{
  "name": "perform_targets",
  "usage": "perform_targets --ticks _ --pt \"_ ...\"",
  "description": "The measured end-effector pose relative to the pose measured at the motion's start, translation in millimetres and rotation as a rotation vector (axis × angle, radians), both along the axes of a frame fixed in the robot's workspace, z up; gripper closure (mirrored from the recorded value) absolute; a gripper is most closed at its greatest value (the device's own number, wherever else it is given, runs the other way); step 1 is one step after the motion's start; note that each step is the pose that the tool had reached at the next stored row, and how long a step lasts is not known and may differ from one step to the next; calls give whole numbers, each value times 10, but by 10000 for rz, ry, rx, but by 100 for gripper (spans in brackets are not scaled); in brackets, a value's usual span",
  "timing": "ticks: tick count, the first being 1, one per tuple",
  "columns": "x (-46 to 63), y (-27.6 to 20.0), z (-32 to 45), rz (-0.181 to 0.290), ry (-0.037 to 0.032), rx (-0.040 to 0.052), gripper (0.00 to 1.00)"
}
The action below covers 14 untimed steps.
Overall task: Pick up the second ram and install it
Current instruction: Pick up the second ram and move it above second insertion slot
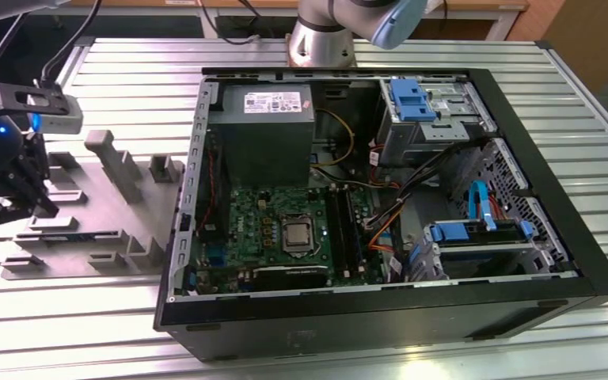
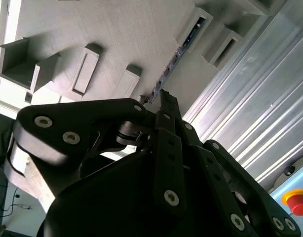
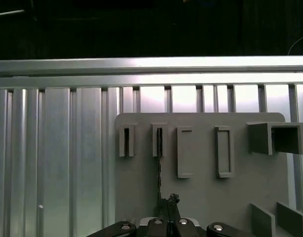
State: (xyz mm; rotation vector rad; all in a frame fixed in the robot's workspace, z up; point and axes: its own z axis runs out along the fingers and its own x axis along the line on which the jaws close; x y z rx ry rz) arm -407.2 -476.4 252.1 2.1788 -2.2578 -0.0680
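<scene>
The second ram (image 3: 159, 173) stands on edge in the grey holder plate (image 3: 201, 187), showing as a thin dark line that runs out of one narrow slot block. The second wrist view shows the same stick (image 2: 173, 59) as a slim blue-green strip across the plate (image 2: 127, 34). My black gripper (image 3: 171, 200) has its fingers drawn together at the stick's near end, just beside its edge. I cannot tell whether they touch it. In the exterior view the gripper (image 1: 9, 207) hangs over the plate (image 1: 104, 214) at the exterior view's left.
An open computer case (image 1: 557, 237) lies in the middle of the ribbed metal table (image 1: 124, 63), with a grey power supply (image 1: 267, 119) and a green motherboard (image 1: 272, 214) with black slots (image 1: 343, 229). The arm's base (image 1: 325, 39) stands behind it. A red button (image 2: 297, 201) sits beside the table.
</scene>
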Motion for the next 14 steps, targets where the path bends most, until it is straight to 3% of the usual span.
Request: perform_targets --ticks 3,14 --pt "0 -16 -27 101 -29 3 89" --pt "0 -56 -162 426 -38 6 89"
